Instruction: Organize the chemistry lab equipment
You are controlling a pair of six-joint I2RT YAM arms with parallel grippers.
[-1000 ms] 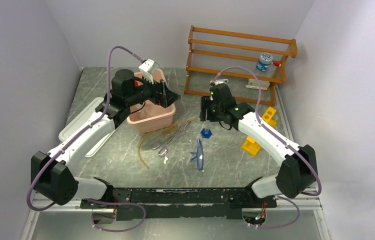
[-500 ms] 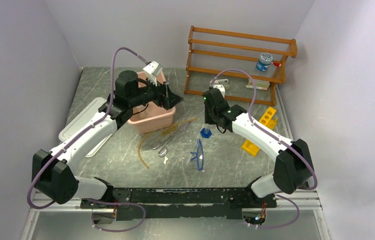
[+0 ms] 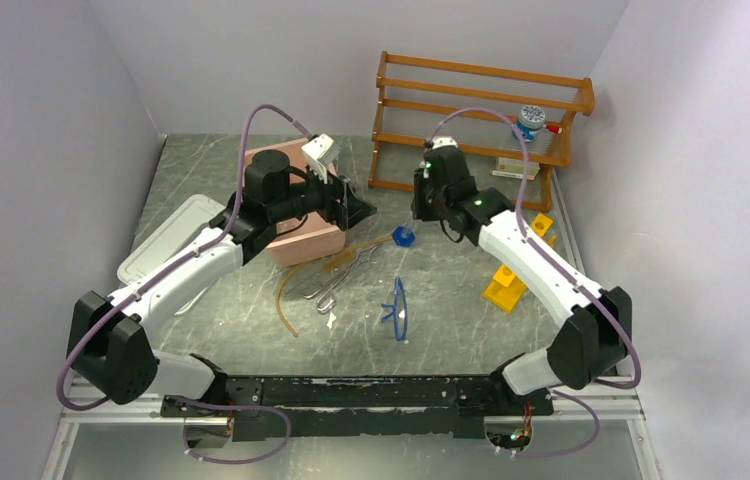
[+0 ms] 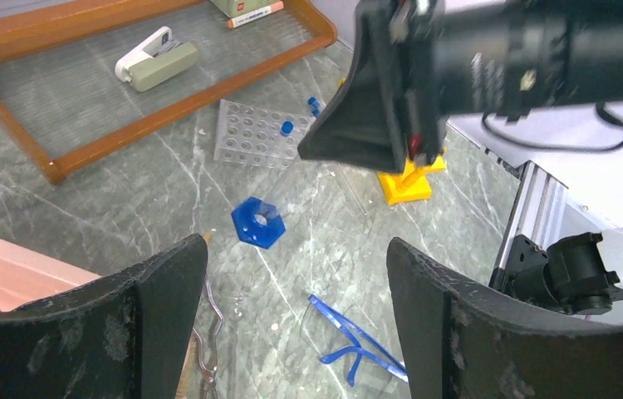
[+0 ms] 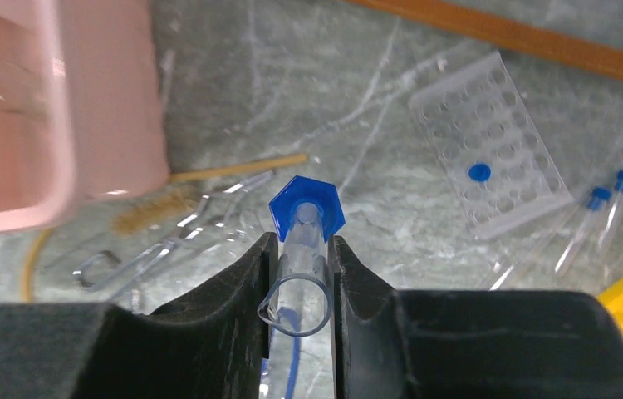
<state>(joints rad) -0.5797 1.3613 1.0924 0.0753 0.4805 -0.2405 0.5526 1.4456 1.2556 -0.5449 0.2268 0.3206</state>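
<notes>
My right gripper (image 3: 419, 212) is shut on a clear glass cylinder (image 5: 301, 270) with a blue hexagonal base (image 5: 306, 204) and holds it tilted above the table; the base also shows in the top view (image 3: 403, 236) and the left wrist view (image 4: 257, 222). My left gripper (image 3: 353, 210) is open and empty just right of the pink bin (image 3: 301, 240). Blue-framed goggles (image 3: 396, 308), metal tongs (image 3: 336, 282) and amber tubing (image 3: 283, 295) lie on the table in front. The yellow holed rack (image 3: 511, 285) lies at the right. A blue jar with a whitish lid stands on the wooden shelf (image 3: 471, 110).
A clear holed rack (image 5: 499, 141) and blue-capped tubes (image 5: 591, 212) lie by the shelf's foot. A brush (image 5: 208, 187) lies beside the bin. A white lid (image 3: 156, 245) lies at the left. Walls close in left, right and behind.
My right gripper has lifted the cylinder off the table and carried it back toward the shelf. My left gripper has swung right, off the bin.
</notes>
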